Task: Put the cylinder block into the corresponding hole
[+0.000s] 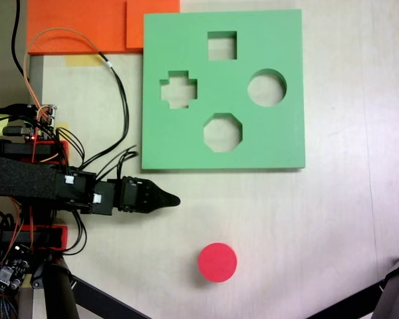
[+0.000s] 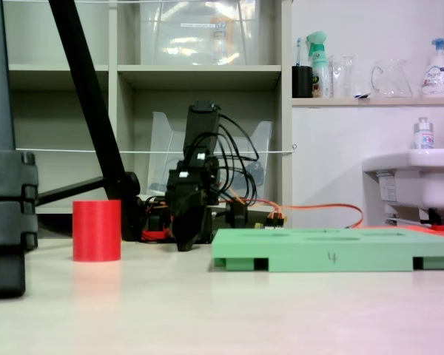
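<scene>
The cylinder block [image 1: 217, 262] is a short red foam cylinder standing upright on the pale table, seen from the side in another fixed view [image 2: 97, 230]. The green board [image 1: 289, 143] lies flat above it, with the round hole [image 1: 266, 87] at its right side. Cross, square and octagonal cutouts sit beside that hole. My gripper [image 1: 175, 199] reaches in from the left between board and block, touching neither, its jaws together in a point with nothing held. From the side the gripper [image 2: 185, 242] hangs close to the table, left of the board [image 2: 333, 255].
Orange foam slabs [image 1: 86, 23] lie at the top left against the board's corner. Cables [image 1: 120, 100] loop over the table left of the board. Black tripod legs [image 1: 96, 298] cross the bottom corners, and one foot [image 2: 7, 222] stands left of the block. A white sink [image 2: 418, 181] stands behind.
</scene>
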Available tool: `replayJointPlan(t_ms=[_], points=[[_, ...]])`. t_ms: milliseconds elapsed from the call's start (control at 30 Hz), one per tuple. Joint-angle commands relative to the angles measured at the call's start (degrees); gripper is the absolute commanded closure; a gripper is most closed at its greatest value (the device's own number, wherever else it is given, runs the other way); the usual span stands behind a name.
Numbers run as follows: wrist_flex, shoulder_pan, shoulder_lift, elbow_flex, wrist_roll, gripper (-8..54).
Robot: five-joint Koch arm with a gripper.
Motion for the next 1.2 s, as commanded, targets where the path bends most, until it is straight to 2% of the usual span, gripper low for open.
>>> replayJointPlan(t_ms=[0, 267, 333, 367, 500, 567, 633, 767, 967, 1033, 1100, 1167], points=[[1.1, -4.7, 3.9, 3.6, 1.5, 11.0], [1.2, -6.9, 4.0, 3.6, 1.6, 11.1], [0.7, -7.6, 4.0, 3.7, 3.5, 8.8], [-0.5, -7.3, 4.0, 3.8, 9.1, 7.8], [-24.1, -6.9, 4.0, 3.9, 50.8, 7.7], [-38.1, -5.8, 4.0, 3.8, 65.5, 10.7], [-49.1, -4.7, 4.0, 3.7, 74.7, 11.7], [-53.1, -1.9, 4.0, 3.2, 87.1, 13.4], [-46.4, 1.5, 1.1, 2.9, 89.9, 14.2], [-46.6, 2.1, -2.4, 1.2, 90.8, 11.2], [-52.9, 2.6, -11.9, -1.1, 90.9, 4.7], [-69.1, 3.2, -27.1, -2.1, 91.0, -0.7]])
